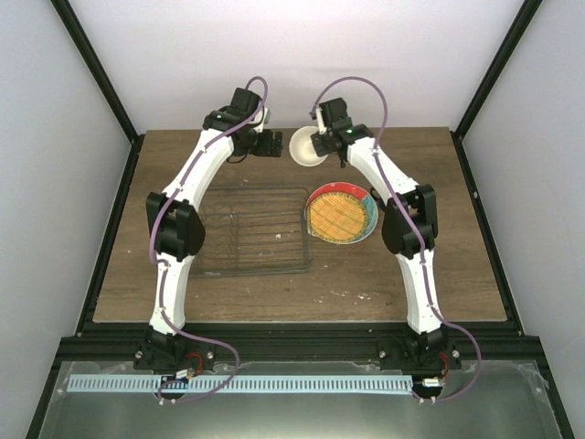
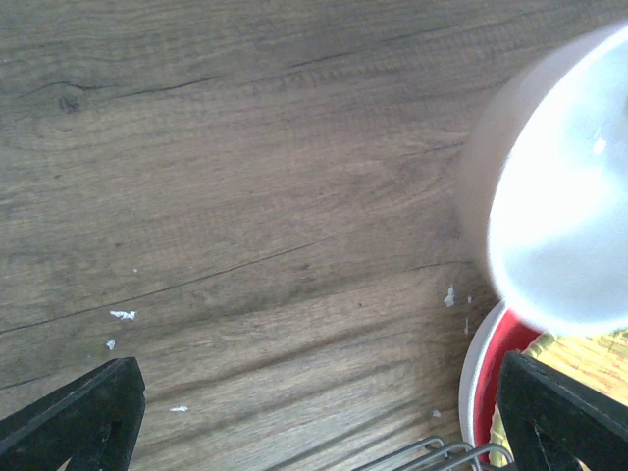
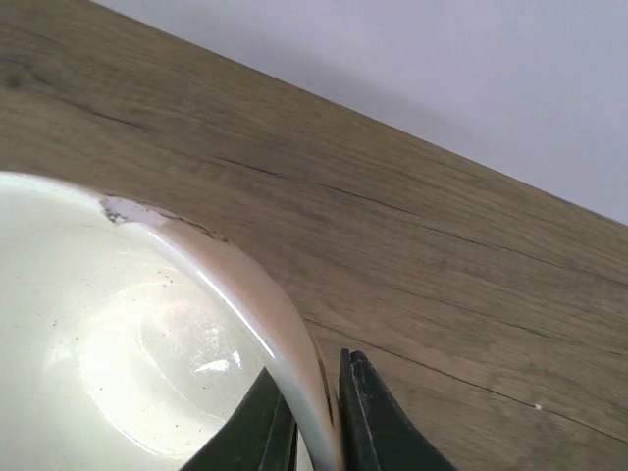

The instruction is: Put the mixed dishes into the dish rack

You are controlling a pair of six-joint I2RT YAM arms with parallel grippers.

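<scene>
The bowl is held in the air above the far part of the worktop, beyond the rack and the plates. The right jaws stand almost shut, pinching the bowl's rim between them (one finger inside, one outside, as the right wrist view shows). The step in hand looks to be bringing the grasped bowl to the left jaws. The next move calls for the left jaws to close on the bowl before the right jaws let go, with the thin rim grip kept from slipping as the bowl tilts.

The left jaws are spread wide and hold nothing, hovering over bare wood just beside the bowl.

The bowl is empty. The rack appears to hold no dishes yet. To its right the yellow plate lies stacked on the red plate. No mug is in view.
</scene>
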